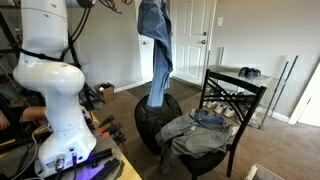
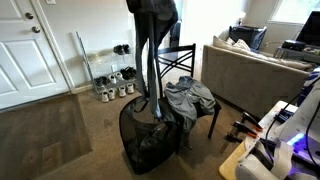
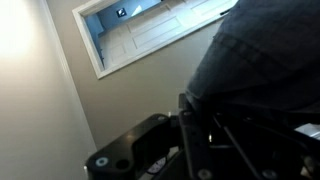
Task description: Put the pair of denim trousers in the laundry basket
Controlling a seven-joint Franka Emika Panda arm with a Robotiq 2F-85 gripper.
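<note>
The pair of denim trousers (image 1: pixel 156 40) hangs from the top of the frame, and its lower leg end reaches into the black mesh laundry basket (image 1: pixel 143 122) on the carpet. In an exterior view the trousers (image 2: pixel 150 45) look dark and hang straight down into the basket (image 2: pixel 135 145). The gripper is above the top edge in both exterior views. In the wrist view my gripper (image 3: pixel 200 120) is shut on the denim (image 3: pixel 262 50), which bulges over the jaws. The fingertips are hidden in shadow.
A black chair (image 1: pixel 238 100) with a heap of clothes (image 1: pixel 205 124) stands right beside the basket; it also shows in an exterior view (image 2: pixel 190 98). The robot's white base (image 1: pixel 60 152), a shoe rack (image 2: pixel 112 82), a sofa (image 2: pixel 255 65) and a white door (image 2: pixel 28 50) surround the spot.
</note>
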